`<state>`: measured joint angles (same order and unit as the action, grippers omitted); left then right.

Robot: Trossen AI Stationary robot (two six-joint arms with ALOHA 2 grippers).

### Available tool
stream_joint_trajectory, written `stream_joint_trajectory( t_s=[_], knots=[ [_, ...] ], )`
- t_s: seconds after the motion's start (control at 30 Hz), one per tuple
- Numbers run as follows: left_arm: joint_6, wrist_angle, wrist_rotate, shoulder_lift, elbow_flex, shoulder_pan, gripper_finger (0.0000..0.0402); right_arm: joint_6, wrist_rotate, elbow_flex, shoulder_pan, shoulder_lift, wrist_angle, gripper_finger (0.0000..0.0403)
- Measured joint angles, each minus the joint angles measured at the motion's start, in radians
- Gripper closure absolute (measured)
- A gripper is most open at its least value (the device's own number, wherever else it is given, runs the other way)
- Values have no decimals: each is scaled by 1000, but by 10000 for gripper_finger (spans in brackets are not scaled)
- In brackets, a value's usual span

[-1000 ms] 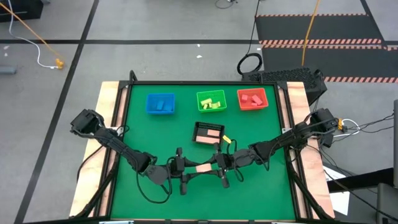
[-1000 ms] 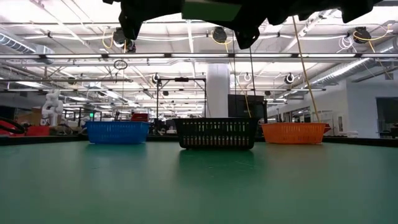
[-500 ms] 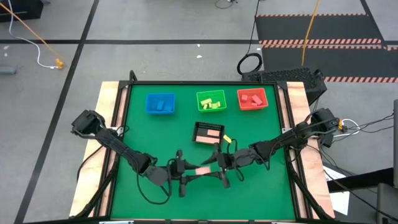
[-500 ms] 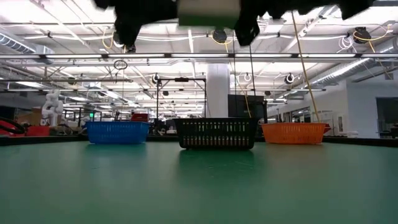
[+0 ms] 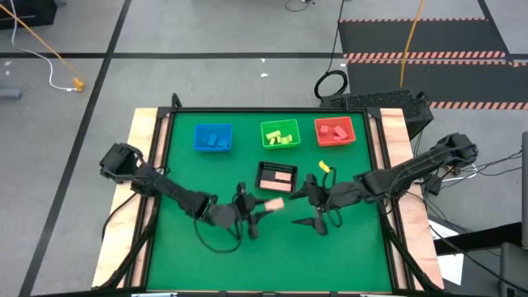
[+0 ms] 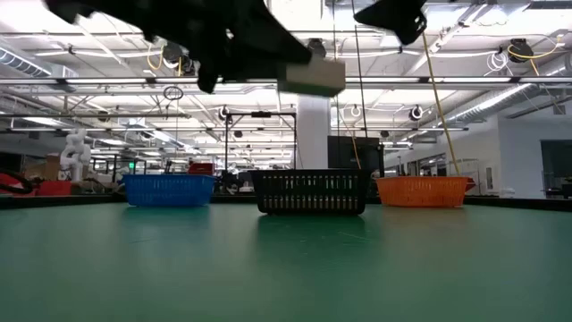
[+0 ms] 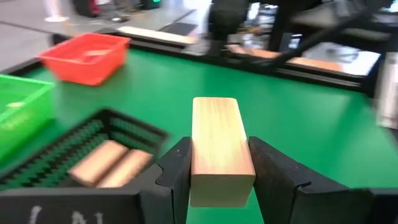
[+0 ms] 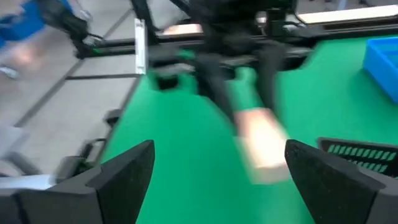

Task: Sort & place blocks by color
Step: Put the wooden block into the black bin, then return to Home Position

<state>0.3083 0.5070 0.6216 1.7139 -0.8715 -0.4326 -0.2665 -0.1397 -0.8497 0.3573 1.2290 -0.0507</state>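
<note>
A tan block [image 5: 275, 204] hangs above the green table with my left gripper [image 5: 261, 208] shut on it, just near of the black mesh tray [image 5: 276, 176]. That tray holds two tan blocks [image 7: 112, 163]. In the low view the held block [image 6: 311, 76] is high above the table top. My right gripper [image 5: 308, 202] stands open a short way right of the block, its fingers [image 8: 124, 168] wide apart and holding nothing. Across the far side stand the blue tray [image 5: 213, 138], green tray [image 5: 280, 134] and red tray [image 5: 334, 131], each with blocks of its own colour. My left gripper pinches the tan block's two long sides [image 7: 198, 167] between its two fingers, at the block's near end. The fingers [image 7: 273, 177] come nearly level from the table's left and lie along the block, which sticks out ahead of them. The block is lifted clear and about level.
Wooden side rails [image 5: 147, 165] border the green mat on the left and right. Open green surface [image 5: 346, 247] lies near the front edge. A yellow tag [image 5: 323, 166] sits on the right arm.
My right gripper has opened, let go of the tan block, and drawn back toward the table's right edge and upward. My left gripper, keeping the block, has swung it toward the far edge, closer to the black mesh tray.
</note>
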Motion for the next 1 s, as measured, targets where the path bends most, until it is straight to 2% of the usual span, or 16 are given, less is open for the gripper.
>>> stream_joint_trajectory(
  t_s=[0.17, 0.33, 0.67, 0.8, 0.87, 1.0],
  knots=[
    [-1, -61, -4, 0, -1, 134, 268, -20, 2, -1, 1, -77, 103, 67],
    [-56, -156, -135, 9, -1, 244, 268, -21, 3, 0, 1, -110, 191, 77],
    [-67, -169, -238, 36, -3, 358, 268, 29, 0, 63, 2, -109, 230, 78],
    [-63, -151, -239, 36, -3, 370, 268, 36, -73, 86, 2, -109, 227, 78],
    [-52, -132, -238, 35, -3, 370, 244, 44, -99, 95, 1, -109, 228, 78],
    [11, -137, -239, 35, -3, 361, 166, 47, -99, 104, 1, -109, 228, 78]
  ],
)
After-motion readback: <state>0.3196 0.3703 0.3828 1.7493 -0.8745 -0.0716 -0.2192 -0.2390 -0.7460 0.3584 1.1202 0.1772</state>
